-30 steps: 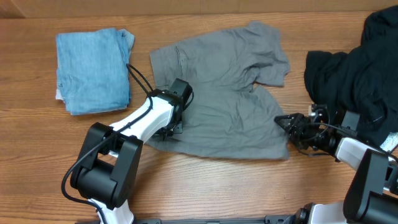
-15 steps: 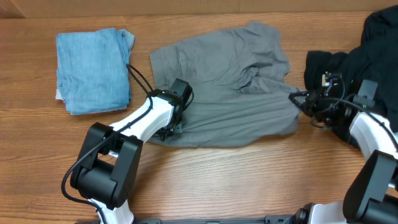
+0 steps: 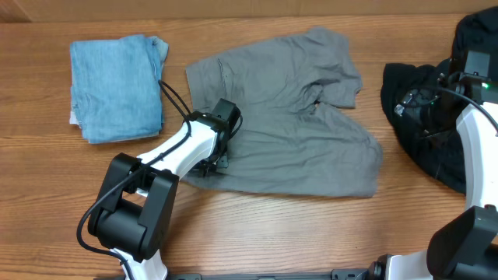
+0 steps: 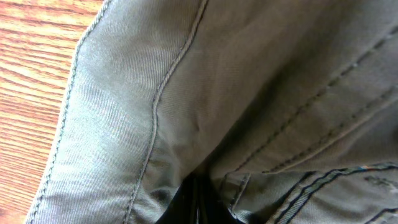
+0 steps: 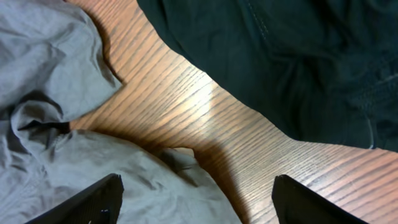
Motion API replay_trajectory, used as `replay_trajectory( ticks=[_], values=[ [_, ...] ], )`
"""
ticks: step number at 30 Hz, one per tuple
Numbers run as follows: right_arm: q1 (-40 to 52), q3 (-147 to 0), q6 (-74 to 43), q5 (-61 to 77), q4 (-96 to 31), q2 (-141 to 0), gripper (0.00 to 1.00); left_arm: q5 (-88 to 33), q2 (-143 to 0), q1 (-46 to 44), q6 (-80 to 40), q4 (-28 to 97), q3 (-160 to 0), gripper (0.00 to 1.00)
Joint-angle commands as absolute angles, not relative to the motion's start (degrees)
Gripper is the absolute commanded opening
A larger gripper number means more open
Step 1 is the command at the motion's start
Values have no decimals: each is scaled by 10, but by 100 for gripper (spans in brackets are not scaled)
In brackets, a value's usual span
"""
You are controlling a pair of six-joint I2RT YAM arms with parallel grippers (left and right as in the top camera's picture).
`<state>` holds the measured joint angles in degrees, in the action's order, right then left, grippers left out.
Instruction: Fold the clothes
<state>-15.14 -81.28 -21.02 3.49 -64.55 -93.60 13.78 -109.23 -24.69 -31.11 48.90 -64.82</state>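
Grey shorts (image 3: 288, 117) lie spread flat in the middle of the wooden table. My left gripper (image 3: 218, 159) is at their left front edge; in the left wrist view the grey fabric (image 4: 186, 74) fills the frame and the dark fingers (image 4: 200, 208) are shut on a fold of it. My right gripper (image 3: 405, 107) is open and empty, raised above the gap between the shorts and a black pile. The right wrist view shows its two fingers wide apart (image 5: 199, 208) over the shorts' right leg (image 5: 50, 50) and bare wood.
A folded light-blue garment (image 3: 115, 87) lies at the back left. A heap of black clothes (image 3: 467, 47) fills the right edge, also seen in the right wrist view (image 5: 280, 62). Bare table (image 3: 280, 233) runs along the front.
My right gripper drew the shorts' right leg outward, let go and moved up and back toward the black pile. The leg now lies spread to the right. The left arm has not moved.
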Motion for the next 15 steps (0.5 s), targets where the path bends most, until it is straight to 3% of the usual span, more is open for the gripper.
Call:
replay_trajectory(
  ticks=[1,2,4,11,15],
  values=[
    [-135,-801,-179,104,-617,-934,66,111,-1150,-244,-305,512,-593,4],
    [-130,-797,-167,124,-605,-933,53,112,-1150,-244,-305,512,-593,4],
    [-116,-790,-161,138,-577,-933,4,112,-1150,-244,-305,512,-593,4],
    [-44,-787,-100,136,-354,-954,4,113,-1145,-244,-309,518,-599,4],
    [-44,-789,-124,161,-254,-1025,4,114,-1137,-244,-309,529,-599,4]
  ],
)
